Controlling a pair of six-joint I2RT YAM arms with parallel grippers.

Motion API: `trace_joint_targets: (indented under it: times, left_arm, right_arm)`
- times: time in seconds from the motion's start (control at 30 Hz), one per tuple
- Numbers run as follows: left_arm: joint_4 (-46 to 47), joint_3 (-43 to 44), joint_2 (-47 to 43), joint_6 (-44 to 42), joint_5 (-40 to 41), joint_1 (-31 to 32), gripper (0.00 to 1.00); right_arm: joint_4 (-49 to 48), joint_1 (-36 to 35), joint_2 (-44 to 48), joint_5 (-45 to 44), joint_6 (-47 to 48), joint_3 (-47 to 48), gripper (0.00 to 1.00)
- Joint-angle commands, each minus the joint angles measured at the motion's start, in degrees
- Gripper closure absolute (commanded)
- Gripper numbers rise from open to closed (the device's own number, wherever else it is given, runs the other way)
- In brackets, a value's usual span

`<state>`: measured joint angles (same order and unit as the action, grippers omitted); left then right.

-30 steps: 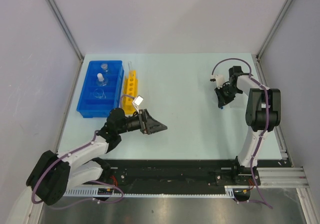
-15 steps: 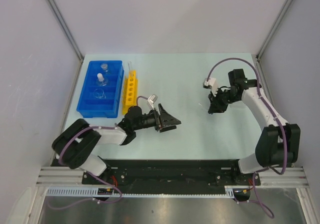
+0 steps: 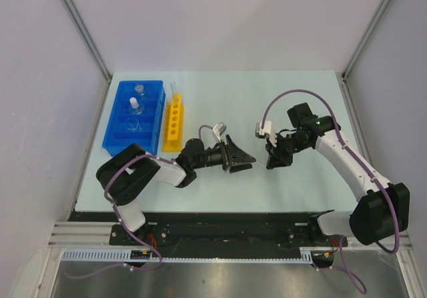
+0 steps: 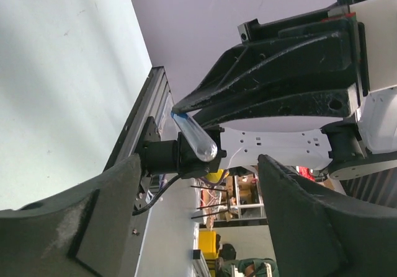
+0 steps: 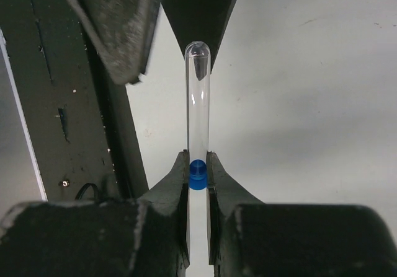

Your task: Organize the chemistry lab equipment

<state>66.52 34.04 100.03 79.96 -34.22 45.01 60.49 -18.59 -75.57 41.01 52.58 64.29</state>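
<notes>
A thin clear tube (image 5: 198, 103) with a blue stopper is pinched at its stopper end by my right gripper (image 5: 198, 159), which is shut on it above mid-table (image 3: 270, 159). The tube's rounded free end (image 4: 195, 137) points at my left gripper (image 4: 198, 165), whose fingers stand wide apart and do not touch it. In the top view the left gripper (image 3: 243, 159) faces the right one at close range. At the far left sit the blue tray (image 3: 115, 150), with small flasks (image 3: 139, 89) in it, and the yellow rack (image 3: 174, 121).
A clear tube (image 3: 174, 88) stands at the rack's far end. A white-capped flask (image 3: 135, 105) sits in the tray's second compartment. Grey walls close in the table on the left, back and right. The arm bases and a black rail run along the near edge.
Both arms have come together at mid-table: the right carried the tube leftward, the left swung right and stretched toward it. The left jaws have narrowed slightly.
</notes>
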Motion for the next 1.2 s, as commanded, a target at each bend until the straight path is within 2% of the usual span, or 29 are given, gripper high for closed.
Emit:
trace_joint_targets:
  times: [0.0, 0.1, 0.17, 0.2, 0.3, 0.4, 0.63, 0.83, 0.97, 1.17]
  left_arm:
    - [-1.82, 3.04, -0.35, -3.48, 0.64, 0.95, 0.27]
    - [-14.08, 5.15, -2.46, -9.35, 2.22, 1.65, 0.35]
    - [-19.04, 6.73, -3.43, -12.01, 3.36, 2.18, 0.39]
    - [-23.24, 7.35, -4.22, -14.29, 4.24, 2.27, 0.44]
    - [-30.10, 9.90, -4.84, -17.98, 5.56, 2.97, 0.54]
    - [-33.64, 11.57, -5.28, -19.84, 7.23, 3.76, 0.57]
    - [-32.69, 12.71, -5.02, -19.32, 6.80, 4.56, 0.57]
    - [-29.26, 12.45, -4.32, -17.21, 5.57, 4.82, 0.64]
    - [-24.00, 10.61, -4.40, -14.41, 4.86, 4.99, 0.74]
    - [-11.88, 5.16, -5.81, -7.81, 6.26, 5.00, 0.81]
  right_arm:
    - [-0.37, -0.83, 1.74, -0.06, -0.90, -0.66, 0.93]
    - [-0.90, -1.10, 1.74, -0.93, -0.90, -1.36, 0.93]
    - [-1.16, -1.27, 1.83, -1.11, -0.90, -1.71, 0.93]
    - [-1.16, -1.45, 1.92, -1.37, -0.90, -1.89, 0.93]
    - [-1.60, -1.71, 2.18, -1.64, -0.90, -2.06, 0.93]
    - [-1.60, -1.89, 2.09, -1.64, -0.99, -2.15, 0.93]
    - [-2.39, -2.59, 2.44, -2.52, -1.25, -3.30, 0.93]
    - [-3.18, -2.86, 2.27, -3.40, -1.51, -3.82, 0.93]
    - [-3.97, -2.94, 2.27, -3.84, -1.86, -4.35, 0.93]
    - [-5.12, -2.94, 3.23, -3.23, -3.35, -4.53, 0.90]
